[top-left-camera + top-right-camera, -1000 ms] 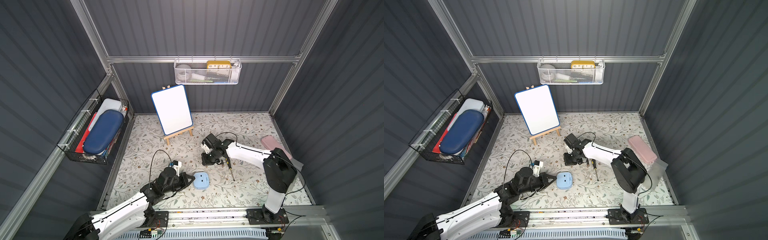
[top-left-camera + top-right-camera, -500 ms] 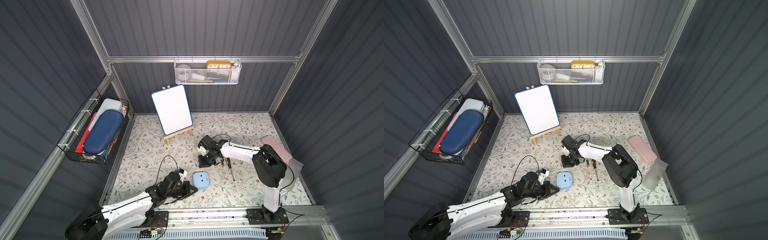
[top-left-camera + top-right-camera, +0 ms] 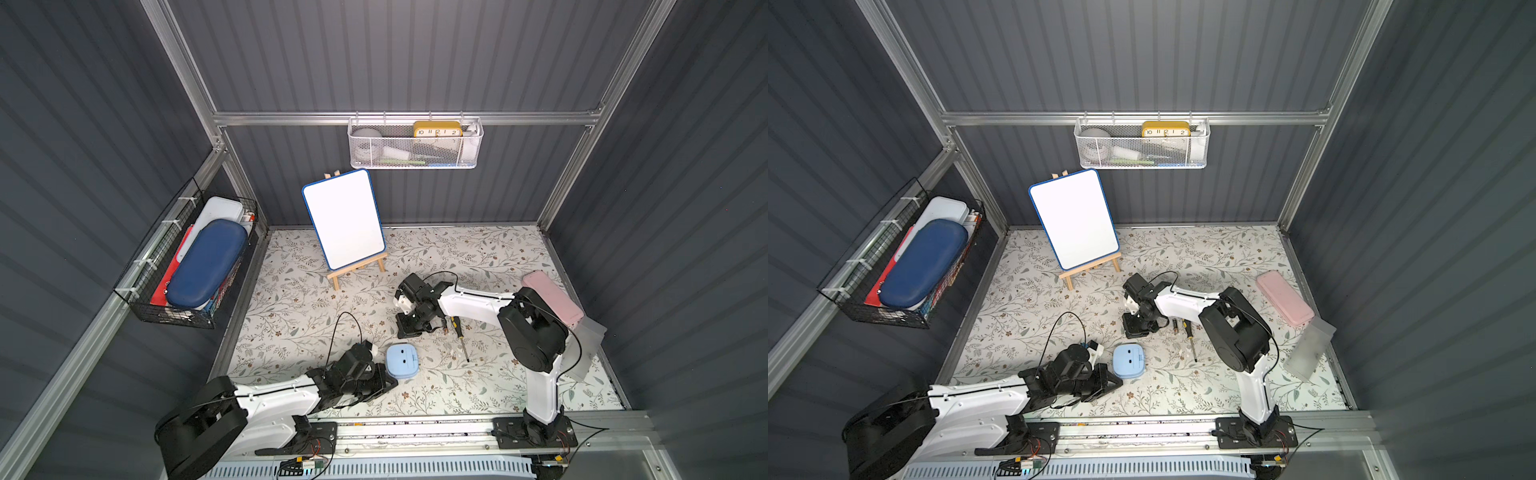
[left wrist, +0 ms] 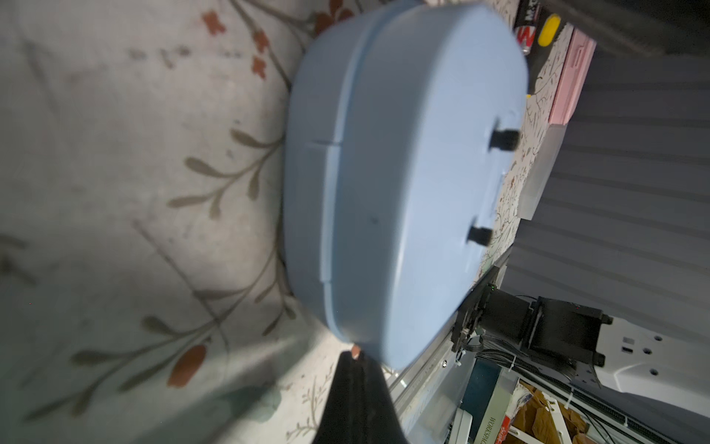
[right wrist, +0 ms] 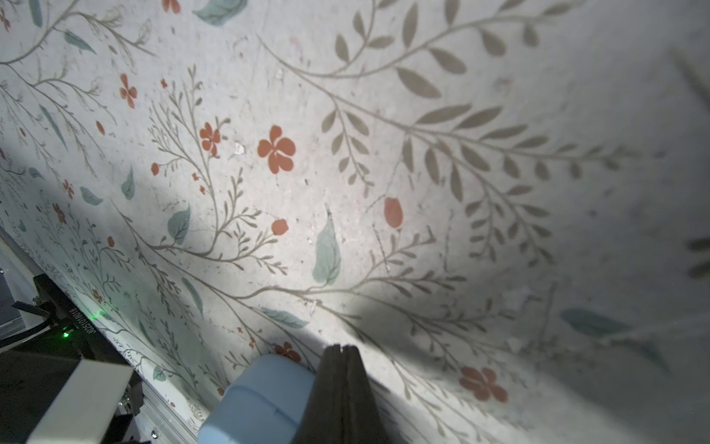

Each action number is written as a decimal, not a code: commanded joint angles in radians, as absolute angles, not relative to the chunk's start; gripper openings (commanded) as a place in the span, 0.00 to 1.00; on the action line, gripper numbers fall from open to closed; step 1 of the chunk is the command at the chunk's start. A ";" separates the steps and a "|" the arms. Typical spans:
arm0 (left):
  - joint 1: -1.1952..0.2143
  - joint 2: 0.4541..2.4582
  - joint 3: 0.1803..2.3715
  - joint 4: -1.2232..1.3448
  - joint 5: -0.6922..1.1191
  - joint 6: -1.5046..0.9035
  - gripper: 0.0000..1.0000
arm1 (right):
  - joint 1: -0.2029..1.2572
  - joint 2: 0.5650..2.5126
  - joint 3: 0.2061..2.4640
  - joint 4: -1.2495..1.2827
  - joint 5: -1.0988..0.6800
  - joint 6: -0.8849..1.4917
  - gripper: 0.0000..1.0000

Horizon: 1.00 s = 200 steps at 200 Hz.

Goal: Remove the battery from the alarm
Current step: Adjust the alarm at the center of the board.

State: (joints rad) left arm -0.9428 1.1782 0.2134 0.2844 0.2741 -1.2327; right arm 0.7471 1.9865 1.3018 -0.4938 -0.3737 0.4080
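Alarm (image 3: 402, 362) lies face down on the floral mat (image 3: 478, 257) near the front rail, its plain light-blue back turned up with two small dark knobs standing out of it; in both top views it sits just beside the tip of the left gripper (image 3: 388, 384). The left wrist view shows the alarm's blue side and back (image 4: 403, 173) filling the middle of the picture, with the left gripper's dark fingers (image 4: 355, 399) pressed together into one wedge whose tip reaches the alarm's lower edge. Whether they touch it cannot be told. They grip nothing.

Farther back on the mat, the right gripper (image 3: 409, 330) points down at the surface, its jaws likewise closed flat on each other and empty; the right wrist view shows the joined fingers (image 5: 342, 392) over bare mat, with a corner of the alarm (image 5: 261, 399) beside them in that picture.

The battery (image 3: 1175, 324), a small dark cylinder with a gold-coloured end, lies loose on the mat in a top view, well apart from the alarm, between the right gripper and the screwdriver (image 3: 1190, 338), just beside the latter's yellow-and-black handle.

A whiteboard on a small wooden easel (image 3: 344, 220) stands at the back, a pink case (image 3: 552, 297) lies by the right wall, and a yellow clock (image 3: 437, 129) sits in the white wire basket (image 3: 415, 160) hung on the rear wall.
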 commanded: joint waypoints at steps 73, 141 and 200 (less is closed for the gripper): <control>-0.953 1.231 0.286 0.264 0.125 -1.270 0.00 | 0.749 1.932 1.169 -0.517 -0.324 0.400 0.00; -0.951 1.332 0.393 0.353 0.070 -1.218 0.00 | 0.749 1.858 1.086 -0.551 -0.212 0.441 0.00; -0.934 1.381 0.506 0.288 0.027 -1.141 0.00 | 0.713 1.695 1.022 -0.614 0.043 0.472 0.08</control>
State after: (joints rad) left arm -0.9466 1.3907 0.4744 0.3382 0.0685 -1.2026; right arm 0.7437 1.7752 1.0504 -0.5354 -0.1303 0.4545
